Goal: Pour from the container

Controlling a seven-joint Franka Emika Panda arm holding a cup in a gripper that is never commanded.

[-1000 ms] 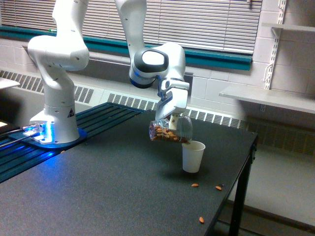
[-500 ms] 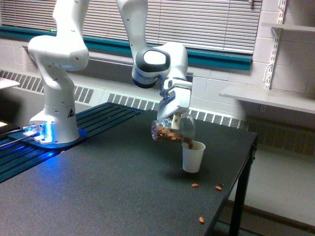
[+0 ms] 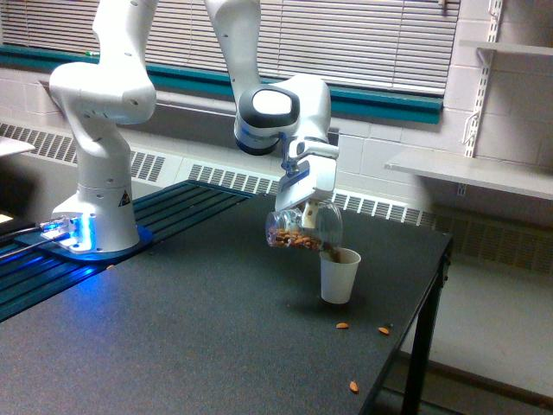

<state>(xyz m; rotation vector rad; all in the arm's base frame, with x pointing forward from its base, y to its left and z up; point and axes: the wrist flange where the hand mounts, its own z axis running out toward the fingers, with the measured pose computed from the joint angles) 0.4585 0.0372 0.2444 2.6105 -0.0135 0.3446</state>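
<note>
The container [image 3: 302,230] is a clear plastic cup tipped on its side, mouth toward the exterior view's right and slightly down. Brown nuts lie inside it and spill from its lip. My gripper [image 3: 307,207] is shut on the container from the side. Directly under the lip stands a small white paper cup [image 3: 339,276] upright on the black table [image 3: 173,328]; brown nuts show at its rim.
Three loose nuts lie on the table near the right edge [image 3: 342,326] [image 3: 384,329] [image 3: 353,386]. The robot base [image 3: 95,216] stands at the left on a blue-lit plate. The table's right edge [image 3: 415,320] drops off close to the paper cup.
The container has shifted slightly right and tipped further over the paper cup. Nuts now pass from its lip into the cup, and fewer remain inside it.
</note>
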